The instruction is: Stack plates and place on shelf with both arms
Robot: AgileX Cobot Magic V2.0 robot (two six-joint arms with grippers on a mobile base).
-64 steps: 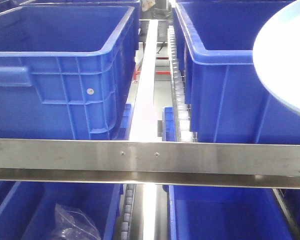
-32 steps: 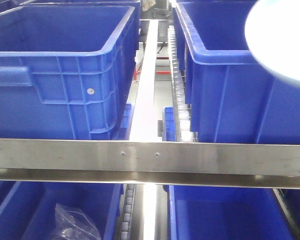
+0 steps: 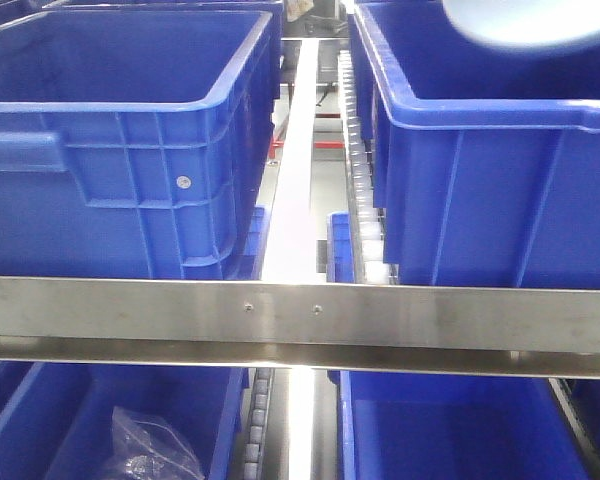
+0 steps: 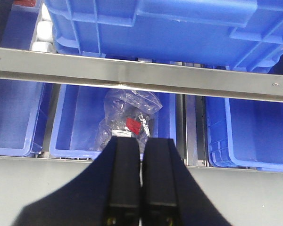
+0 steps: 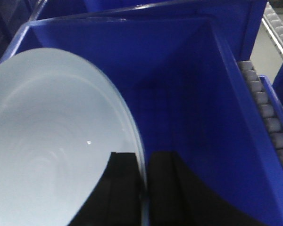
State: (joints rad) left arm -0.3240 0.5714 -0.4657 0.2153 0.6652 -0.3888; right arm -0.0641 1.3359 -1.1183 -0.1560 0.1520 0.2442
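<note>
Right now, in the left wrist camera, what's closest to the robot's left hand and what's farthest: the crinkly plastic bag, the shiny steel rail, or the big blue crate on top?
1. The clear crinkly plastic bag, just beyond the left hand, in a lower blue bin.
2. The flat brushed-steel rail, running across above the bag.
3. The big blue plastic crate, up top past the rail.

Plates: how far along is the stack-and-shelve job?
In hand: the right tool pinches a pale blue plate by its rim, above the open blue crate on the shelf. Whether it is one plate or a stack cannot be told. The left tool is shut, empty. Still to finish: setting down and release.
</note>
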